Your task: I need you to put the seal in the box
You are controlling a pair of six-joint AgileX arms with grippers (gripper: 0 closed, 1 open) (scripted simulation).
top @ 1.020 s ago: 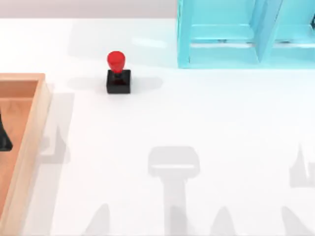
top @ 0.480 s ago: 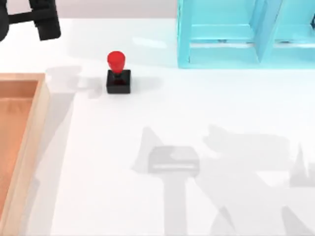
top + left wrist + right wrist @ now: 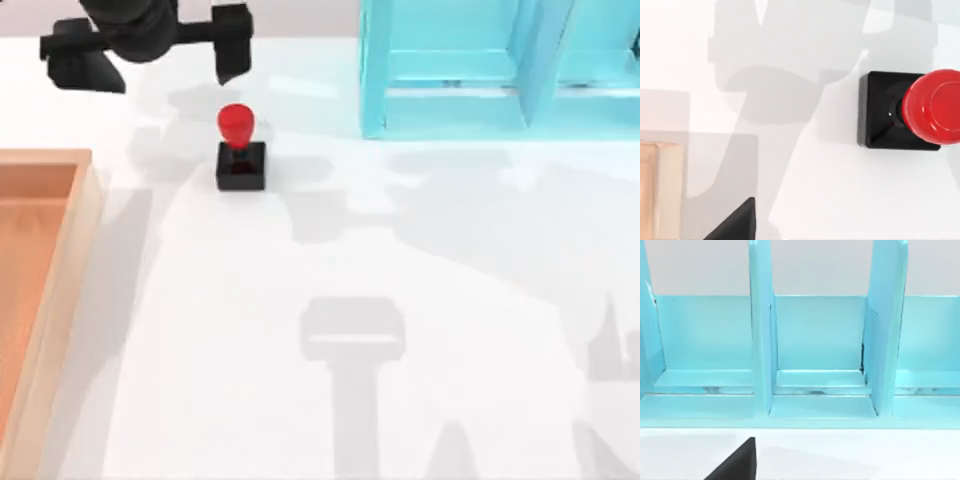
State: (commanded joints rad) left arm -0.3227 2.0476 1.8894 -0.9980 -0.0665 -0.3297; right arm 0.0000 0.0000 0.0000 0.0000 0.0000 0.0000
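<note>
Our left claw [image 3: 150,50] hangs up high over the back left part of the table [image 3: 400,300]. Its two black fingers [image 3: 232,40] are spread wide apart and hold nothing. The seal [image 3: 240,150] stands upright on the table, just in front of the claw and a bit toward the right finger. It has a black block at the bottom and a round, shiny red knob on a short neck. It is not in the box [image 3: 60,250] yet. The box is at the left side of the table, well apart from the seal. It looks like wood, with pale walls and an orange-brown floor.

From the left wrist we look straight down on the seal [image 3: 905,112], so the knob is a red circle over the black square. A pale corner there is probably the box [image 3: 662,190].

The see-through blue shelf [image 3: 480,70] sits at the back right. The right wrist view faces the shelf [image 3: 815,350] and shows flat walls that split it into open slots. A black tip in that view may be our right claw [image 3: 737,462], and we cannot tell how it is set.
</note>
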